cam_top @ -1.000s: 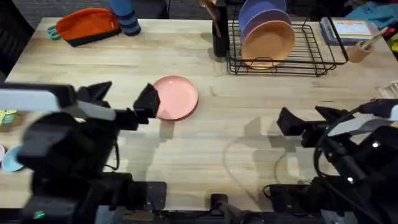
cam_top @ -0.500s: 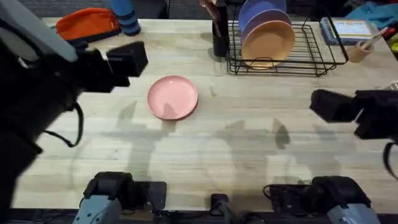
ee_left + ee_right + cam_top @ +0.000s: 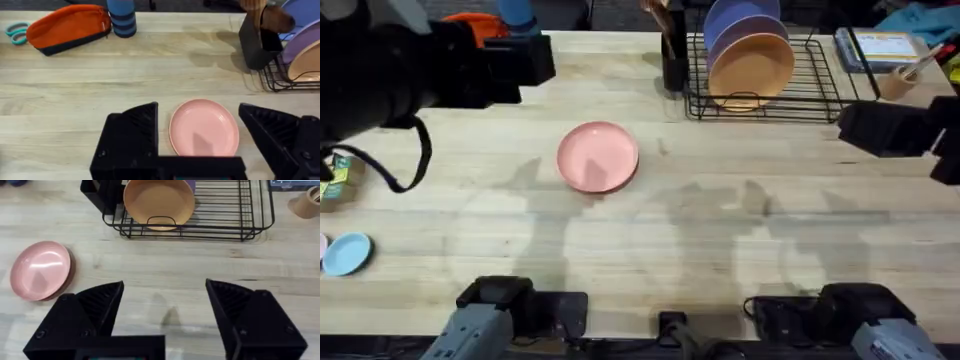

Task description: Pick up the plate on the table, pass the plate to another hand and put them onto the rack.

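The salmon-pink plate (image 3: 598, 157) lies flat on the wooden table (image 3: 720, 240), left of centre. My left gripper (image 3: 199, 137) hangs open high above the table, and the plate (image 3: 204, 127) shows far below, between its black fingers (image 3: 132, 135). My right gripper (image 3: 165, 305) is open too and holds nothing; it is raised over the right side, well clear of the plate (image 3: 41, 270). The black wire rack (image 3: 820, 75) stands at the back right. An orange plate (image 3: 750, 65) and a purple plate (image 3: 740, 20) stand upright in it.
An orange pouch (image 3: 67, 25), teal scissors (image 3: 17, 31) and a blue cup (image 3: 122, 17) sit at the back left. A black holder (image 3: 260, 42) stands beside the rack, and a paper cup (image 3: 307, 202) at the far right. A small blue dish (image 3: 345, 253) lies at the left edge.
Both arms have lifted and drawn apart. The left went from beside the plate up toward the back left, the right toward the right edge. The plate has not moved.
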Controlling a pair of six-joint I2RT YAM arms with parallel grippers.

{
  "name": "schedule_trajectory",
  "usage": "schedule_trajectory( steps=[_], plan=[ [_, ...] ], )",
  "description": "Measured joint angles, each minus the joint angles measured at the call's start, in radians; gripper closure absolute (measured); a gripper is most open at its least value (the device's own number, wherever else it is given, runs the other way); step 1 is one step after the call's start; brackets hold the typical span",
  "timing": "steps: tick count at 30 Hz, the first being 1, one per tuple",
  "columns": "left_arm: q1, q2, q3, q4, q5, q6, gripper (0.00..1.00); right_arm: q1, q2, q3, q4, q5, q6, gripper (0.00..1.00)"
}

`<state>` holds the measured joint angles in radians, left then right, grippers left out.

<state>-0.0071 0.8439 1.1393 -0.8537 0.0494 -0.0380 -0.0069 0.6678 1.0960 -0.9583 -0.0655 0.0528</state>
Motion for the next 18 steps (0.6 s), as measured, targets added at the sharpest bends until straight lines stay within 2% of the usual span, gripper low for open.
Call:
schedule_trajectory(
  steps=[13,18],
  plan=[
    [0.000,0.014,0.000,-0.027,-0.004,-0.001,0.007,0.000,0.002,0.000,0.033,-0.006,0.000,0.004],
    [0.000,0.075,0.000,-0.030,-0.013,-0.052,0.007,0.000,0.002,0.000,0.035,-0.006,0.000,0.003]
  ],
)
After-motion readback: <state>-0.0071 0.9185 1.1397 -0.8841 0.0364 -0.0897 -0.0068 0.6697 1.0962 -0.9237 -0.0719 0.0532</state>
